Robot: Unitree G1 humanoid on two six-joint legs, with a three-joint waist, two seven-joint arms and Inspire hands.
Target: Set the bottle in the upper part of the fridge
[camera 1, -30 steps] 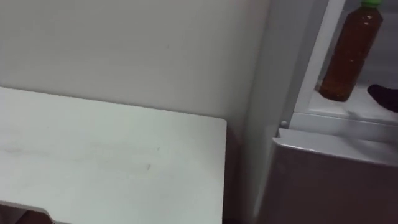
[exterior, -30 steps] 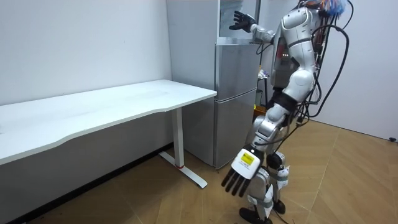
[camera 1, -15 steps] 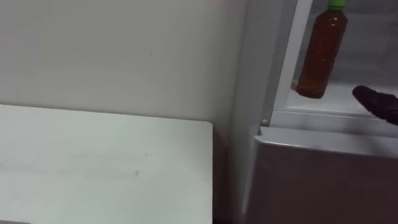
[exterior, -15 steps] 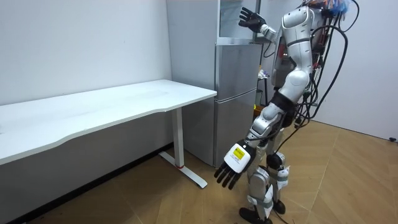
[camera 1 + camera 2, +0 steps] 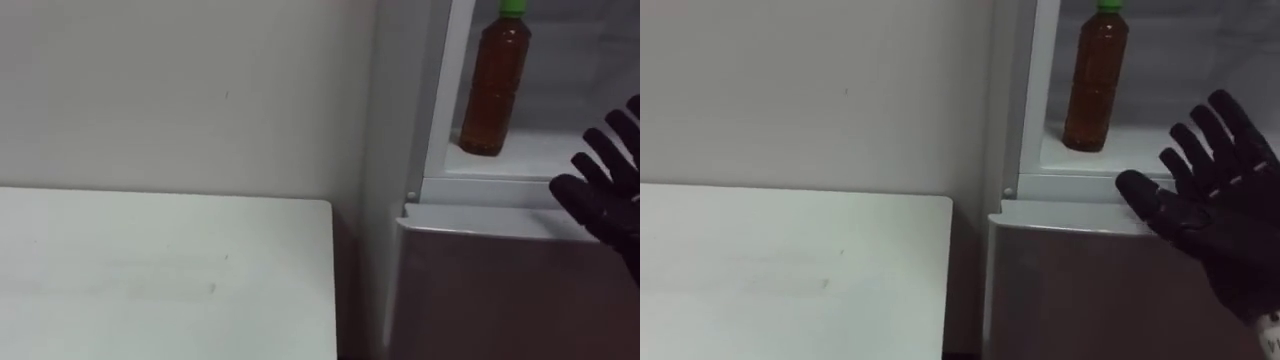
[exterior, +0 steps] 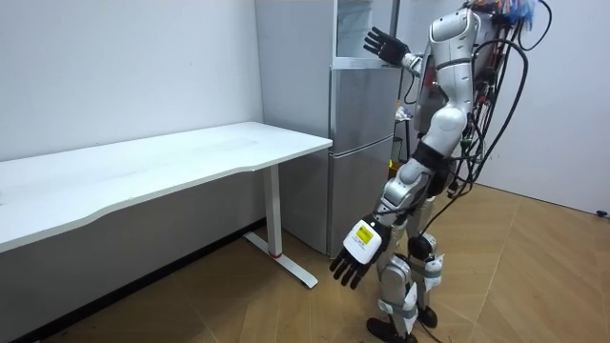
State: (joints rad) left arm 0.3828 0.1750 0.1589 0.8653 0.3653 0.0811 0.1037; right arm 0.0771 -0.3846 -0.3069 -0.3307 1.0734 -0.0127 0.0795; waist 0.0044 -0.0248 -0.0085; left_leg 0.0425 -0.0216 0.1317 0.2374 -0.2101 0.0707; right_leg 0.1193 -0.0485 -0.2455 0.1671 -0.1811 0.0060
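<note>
— Bottle [image 5: 1096, 80], where is it?
— Upright on the smooth white shelf [image 5: 1125, 158] in the grey fridge's [image 6: 362, 143] upper part, amber, green-capped. My right hand [image 5: 1215, 225] hovers near it, fingers spread. My left hand [image 6: 357, 255] hangs open over the wood floor [image 6: 534, 276], near the white table [image 6: 191, 157].

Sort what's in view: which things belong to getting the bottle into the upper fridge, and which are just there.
Job: bottle, upright on the upper fridge shelf; right hand, open before it; left hand, open, hanging low.
Just there: white table; wall; lower fridge door.
</note>
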